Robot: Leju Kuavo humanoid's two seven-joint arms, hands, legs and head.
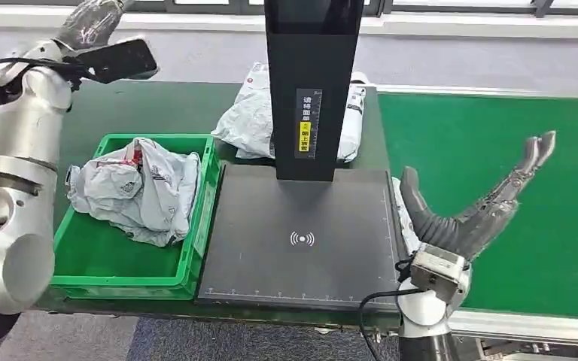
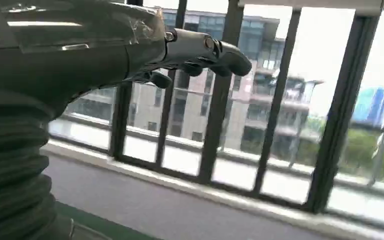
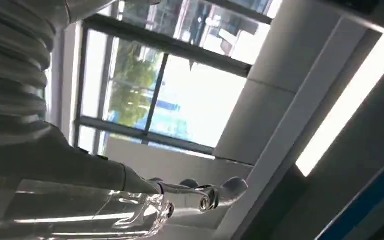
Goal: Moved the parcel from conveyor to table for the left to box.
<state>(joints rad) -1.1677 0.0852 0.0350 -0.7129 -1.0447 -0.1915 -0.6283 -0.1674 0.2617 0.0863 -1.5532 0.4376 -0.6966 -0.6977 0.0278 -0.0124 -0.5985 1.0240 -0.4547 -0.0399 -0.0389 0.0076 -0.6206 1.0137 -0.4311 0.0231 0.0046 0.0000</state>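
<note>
Parcel [image 1: 250, 113] middle hidden behind scanner post [image 1: 312, 90]

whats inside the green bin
A crumpled grey parcel lies in the green bin, towards its far end, with bare green floor showing nearer the robot. Whatever may lie under the parcel is hidden.

A dark green table [image 1: 165, 105] stands on a grey-blue carpet floor [image 1: 218, 342]. Beyond it the floor [image 1: 451, 64] is pale grey and runs to a white sill below dark-framed windows [image 1: 451, 6]. The left wrist view shows tall windows [image 2: 275, 100] with black uprights, daylight coming through, and a beige building [image 2: 190, 105] with trees [image 2: 365, 150] outside. The right wrist view shows another window [image 3: 180, 95] with trees and sky behind, a white ceiling panel [image 3: 300, 85], and a bright strip light [image 3: 350, 105].
</note>
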